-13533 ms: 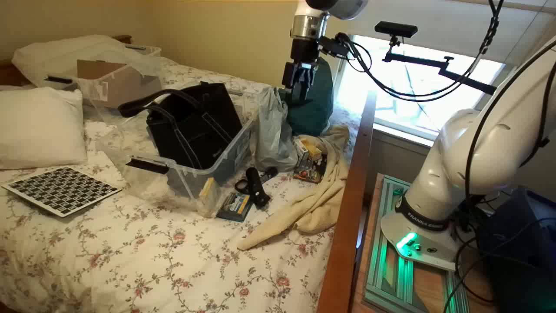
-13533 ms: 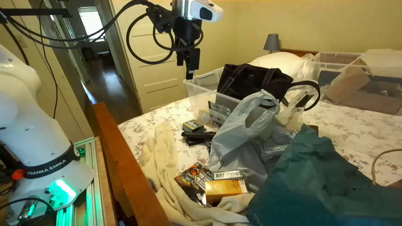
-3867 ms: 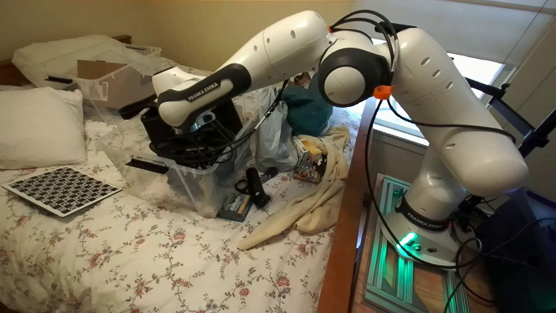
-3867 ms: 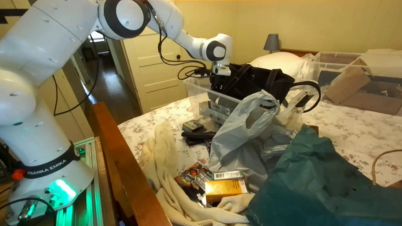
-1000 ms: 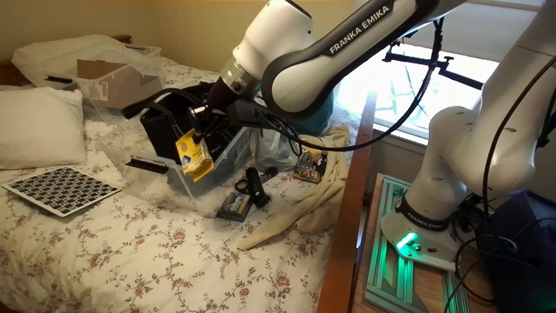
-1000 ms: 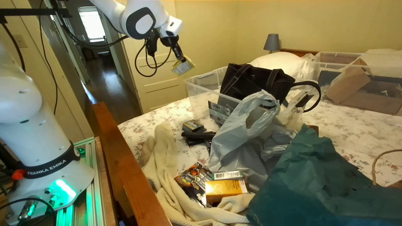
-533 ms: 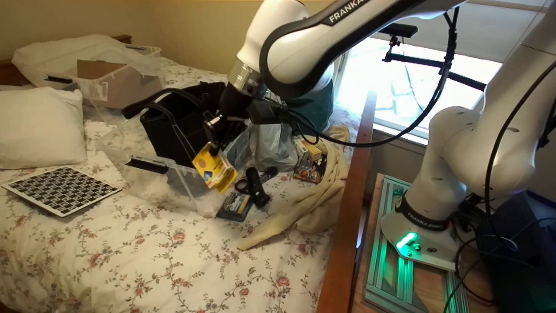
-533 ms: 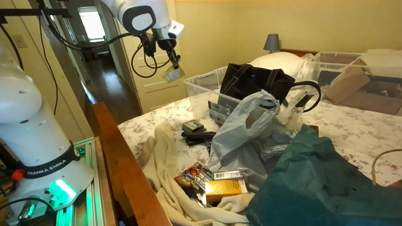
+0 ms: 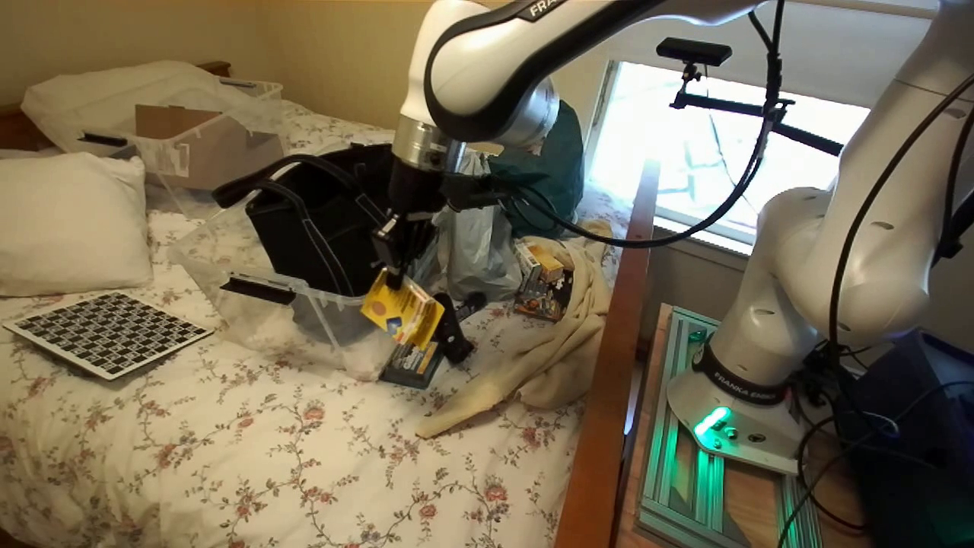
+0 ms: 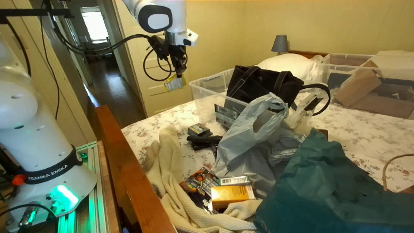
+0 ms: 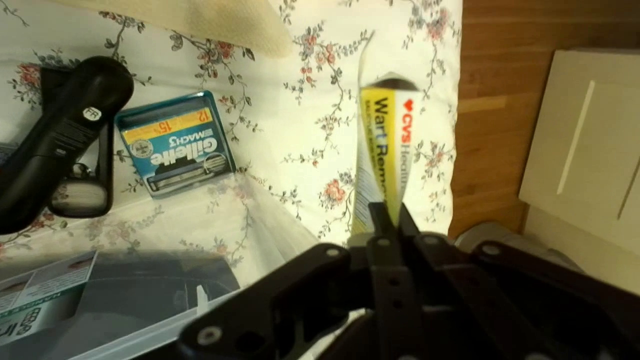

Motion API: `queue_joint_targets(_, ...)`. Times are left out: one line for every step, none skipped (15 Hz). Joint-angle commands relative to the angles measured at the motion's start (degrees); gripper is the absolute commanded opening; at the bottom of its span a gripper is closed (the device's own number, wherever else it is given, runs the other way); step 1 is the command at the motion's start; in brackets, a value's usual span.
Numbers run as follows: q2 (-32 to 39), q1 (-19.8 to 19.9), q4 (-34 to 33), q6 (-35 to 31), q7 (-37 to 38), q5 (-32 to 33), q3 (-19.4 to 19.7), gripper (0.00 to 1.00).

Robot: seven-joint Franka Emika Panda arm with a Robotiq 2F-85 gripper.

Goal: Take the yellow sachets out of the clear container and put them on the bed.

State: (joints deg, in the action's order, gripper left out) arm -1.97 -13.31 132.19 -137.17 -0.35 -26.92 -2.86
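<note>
Xfer step: gripper [image 11: 392, 214] jaws pinch box [image 9: 396, 308]; next, prob. lower to bed [image 11: 305, 100] at gripper's 11 o'clock (wrist view), release.

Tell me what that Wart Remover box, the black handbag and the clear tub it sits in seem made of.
Wart Remover box: probably thin cardboard, smooth and printed; its sides bow in where the gripper pinches. Black handbag: matte fabric or leather, unclear which; pale stitching shows. Clear tub: likely smooth, shiny plastic with transparent walls.
</note>
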Motion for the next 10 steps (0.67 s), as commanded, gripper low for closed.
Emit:
queue_joint_targets(2.0,2.2,-1.6,5.9,-7.2,-2.0,-1.7,0.01)
queue_joint_targets(1.8,2.5,-1.3,6.8,-8.4,-1.6,-1.9,0.01)
queue_joint_targets(2.1,2.7,-1.4,7.5,-9.2,-1.3,-2.1,0.01)
queue_joint_targets(2.7,2.8,-1.8,8.2,-9.6,-1.0,-2.4,0.01)
queue_joint_targets(3.7,3.0,-2.5,9.0,-9.9,-0.9,-2.6,0.01)
queue_joint_targets(4.5,3.2,-3.3,10.7,-11.7,-1.5,-2.7,0.01)
queue_joint_targets(5.3,3.3,-4.0,11.9,-12.7,-1.9,-3.0,0.01)
queue_joint_targets(6.2,3.4,-4.9,13.1,-13.3,-1.7,-3.1,0.01)
queue_joint_targets(7.2,3.5,-5.7,14.0,-13.7,-1.5,-3.3,0.01)
queue_joint_targets(8.3,3.7,-6.8,14.7,-13.7,-1.4,-3.5,0.11)
